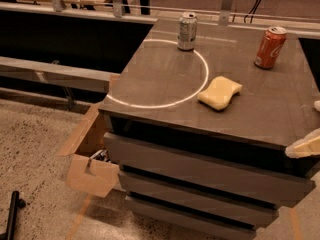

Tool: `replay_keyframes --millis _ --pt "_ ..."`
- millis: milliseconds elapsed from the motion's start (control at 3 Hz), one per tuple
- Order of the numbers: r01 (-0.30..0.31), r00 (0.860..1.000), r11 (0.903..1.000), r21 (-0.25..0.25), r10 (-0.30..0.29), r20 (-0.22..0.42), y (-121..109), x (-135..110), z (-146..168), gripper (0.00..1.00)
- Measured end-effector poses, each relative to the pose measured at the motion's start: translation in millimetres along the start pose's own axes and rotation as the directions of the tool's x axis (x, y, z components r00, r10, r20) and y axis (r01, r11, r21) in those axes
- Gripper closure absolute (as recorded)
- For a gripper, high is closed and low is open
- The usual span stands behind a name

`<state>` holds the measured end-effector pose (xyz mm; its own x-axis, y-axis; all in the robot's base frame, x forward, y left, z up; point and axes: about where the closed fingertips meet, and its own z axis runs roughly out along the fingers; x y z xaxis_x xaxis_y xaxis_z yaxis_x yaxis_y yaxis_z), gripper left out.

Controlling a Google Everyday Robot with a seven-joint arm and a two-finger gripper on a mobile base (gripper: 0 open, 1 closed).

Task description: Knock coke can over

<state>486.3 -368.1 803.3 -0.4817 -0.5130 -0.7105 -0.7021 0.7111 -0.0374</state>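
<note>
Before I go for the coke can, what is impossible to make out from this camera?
Camera view:
- Gripper: low at the right edge, by the front corner of the table; mostly cut off by the frame.
- Coke can: upright, far right; its back side faces away.
- Cardboard box: contents hidden in shadow under the table.

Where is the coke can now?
The coke can stands far right on the tabletop, behind the sponge; the gripper sits at the view's right edge.
</note>
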Motion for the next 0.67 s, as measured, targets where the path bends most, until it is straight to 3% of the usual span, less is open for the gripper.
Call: replay_keyframes --millis 333,667 --pt "-0.013 0.999 0.9997 0.019 0.013 0.049 -8.7 6.0 2.8 0.0" --pt "-0.013 0.999 0.9997 0.019 0.012 0.049 -8.6 2.5 -0.5 0.0"
